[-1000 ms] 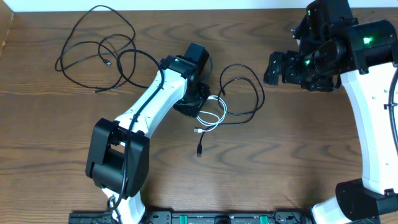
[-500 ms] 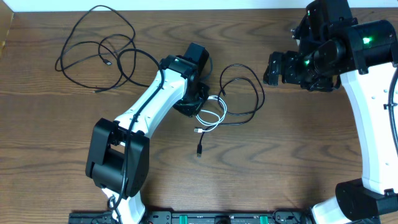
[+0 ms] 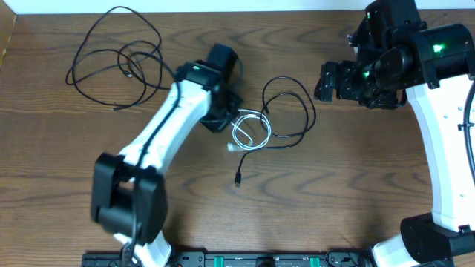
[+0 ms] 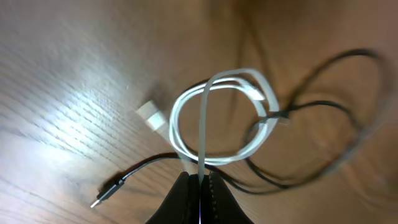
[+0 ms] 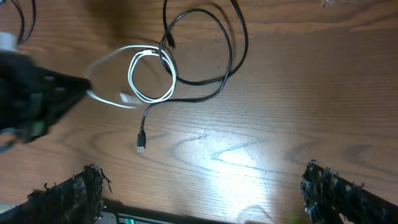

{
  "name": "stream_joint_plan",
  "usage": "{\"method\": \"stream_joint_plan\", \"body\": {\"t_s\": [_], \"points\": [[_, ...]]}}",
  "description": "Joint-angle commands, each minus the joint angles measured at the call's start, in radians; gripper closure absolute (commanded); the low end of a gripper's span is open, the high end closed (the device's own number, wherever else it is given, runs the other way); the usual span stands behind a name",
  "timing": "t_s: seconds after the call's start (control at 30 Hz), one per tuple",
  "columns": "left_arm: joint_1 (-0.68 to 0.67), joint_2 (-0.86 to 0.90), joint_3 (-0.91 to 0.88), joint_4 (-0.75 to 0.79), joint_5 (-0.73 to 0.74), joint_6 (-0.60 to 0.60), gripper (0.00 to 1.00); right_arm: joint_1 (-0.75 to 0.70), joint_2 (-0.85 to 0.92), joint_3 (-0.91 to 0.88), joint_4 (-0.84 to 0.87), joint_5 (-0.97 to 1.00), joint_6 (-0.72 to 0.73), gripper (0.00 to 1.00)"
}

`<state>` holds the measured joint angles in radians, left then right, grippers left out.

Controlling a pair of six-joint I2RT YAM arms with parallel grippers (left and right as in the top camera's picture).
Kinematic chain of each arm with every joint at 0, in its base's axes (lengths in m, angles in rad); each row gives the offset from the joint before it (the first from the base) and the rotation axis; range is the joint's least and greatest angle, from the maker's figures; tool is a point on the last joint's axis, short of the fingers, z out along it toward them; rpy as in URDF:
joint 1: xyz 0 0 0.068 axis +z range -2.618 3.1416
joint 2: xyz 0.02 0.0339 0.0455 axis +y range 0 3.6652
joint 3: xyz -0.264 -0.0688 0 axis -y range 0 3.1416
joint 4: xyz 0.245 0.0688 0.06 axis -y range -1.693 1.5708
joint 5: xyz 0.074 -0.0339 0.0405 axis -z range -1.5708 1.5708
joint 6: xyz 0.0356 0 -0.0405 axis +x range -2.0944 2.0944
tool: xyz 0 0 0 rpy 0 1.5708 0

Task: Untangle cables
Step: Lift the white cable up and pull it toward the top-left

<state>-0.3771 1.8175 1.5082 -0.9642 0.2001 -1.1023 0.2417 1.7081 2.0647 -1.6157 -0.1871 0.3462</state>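
Note:
My left gripper (image 4: 200,186) is shut on a strand of the white cable (image 4: 203,130), pinched between the two black fingertips. The white cable (image 3: 239,136) lies looped mid-table, its white plug (image 4: 149,116) resting on the wood. A black cable (image 3: 312,111) loops through and around it, with one plug (image 3: 238,179) lying toward the front. A second black cable (image 3: 111,59) sprawls in loose loops at the far left. Off to the right, above the table, my right gripper (image 5: 208,199) hangs open, holding nothing. From there I see the white cable (image 5: 132,78) and the black cable (image 5: 244,46).
The brown wooden table (image 3: 356,185) runs under everything. The left arm (image 3: 159,137) stretches diagonally from the front left toward the middle. The right arm's white column (image 3: 445,148) stands at the right edge. A rail with green lights (image 3: 245,259) lines the front edge.
The left gripper closed onto the white cable. The left arm then swung left and back, dragging the white loop slightly left. The right arm has not moved.

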Motion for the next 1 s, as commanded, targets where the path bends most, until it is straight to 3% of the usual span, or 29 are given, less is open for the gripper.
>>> {"method": "stream_joint_plan", "body": {"t_s": [0.0, 0.33, 0.6, 0.83, 0.97], "points": [[0.026, -0.135, 0.047, -0.006, -0.069, 0.11, 0.92, 0.008, -0.01, 0.002, 0.0, 0.004, -0.018, 0.01], [0.192, -0.377, 0.047, -0.009, -0.105, 0.172, 0.93, 0.009, -0.01, 0.002, 0.0, 0.004, -0.018, 0.01], [0.217, -0.399, 0.046, -0.059, -0.099, 0.216, 0.93, 0.008, -0.01, 0.002, 0.0, 0.004, -0.018, 0.01], [0.163, -0.394, 0.046, 0.023, 0.138, 0.35, 0.93, 0.008, -0.01, 0.002, 0.0, 0.004, -0.018, 0.01], [0.118, -0.394, 0.046, 0.107, 0.322, 0.354, 0.93, 0.008, -0.01, 0.002, 0.0, 0.004, -0.018, 0.01]]}}
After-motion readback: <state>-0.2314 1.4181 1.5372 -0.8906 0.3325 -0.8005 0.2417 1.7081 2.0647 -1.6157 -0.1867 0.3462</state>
